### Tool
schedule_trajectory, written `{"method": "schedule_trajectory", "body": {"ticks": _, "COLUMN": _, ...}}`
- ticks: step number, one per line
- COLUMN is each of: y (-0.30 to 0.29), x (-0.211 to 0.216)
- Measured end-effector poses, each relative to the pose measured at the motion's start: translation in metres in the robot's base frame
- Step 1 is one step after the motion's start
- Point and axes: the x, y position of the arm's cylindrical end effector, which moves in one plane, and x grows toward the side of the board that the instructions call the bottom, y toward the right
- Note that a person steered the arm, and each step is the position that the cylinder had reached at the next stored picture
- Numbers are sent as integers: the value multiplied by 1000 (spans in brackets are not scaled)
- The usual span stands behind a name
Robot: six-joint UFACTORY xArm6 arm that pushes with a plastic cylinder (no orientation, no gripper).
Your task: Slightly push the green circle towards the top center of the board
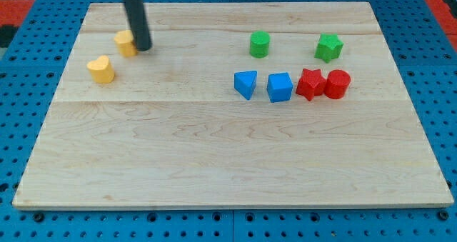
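The green circle point(259, 44) stands in the upper right part of the wooden board point(214, 149). My tip point(143, 47) is far to its left, at the upper left of the board, touching the right side of a yellow block point(126, 43). The rod rises from the tip out of the view's top.
A green star point(329, 48) sits to the right of the green circle. Below them stand a blue triangle point(245, 83), a blue cube point(280, 87), a red star point(310, 84) and a red circle point(337, 83) in a row. A yellow heart point(101, 69) lies at the left.
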Motion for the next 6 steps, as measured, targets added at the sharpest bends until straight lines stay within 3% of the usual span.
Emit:
{"method": "schedule_trajectory", "body": {"ticks": 1, "y": 0, "x": 0}}
{"method": "schedule_trajectory", "body": {"ticks": 3, "y": 174, "x": 64}}
{"method": "schedule_trajectory", "body": {"ticks": 6, "y": 242, "x": 18}}
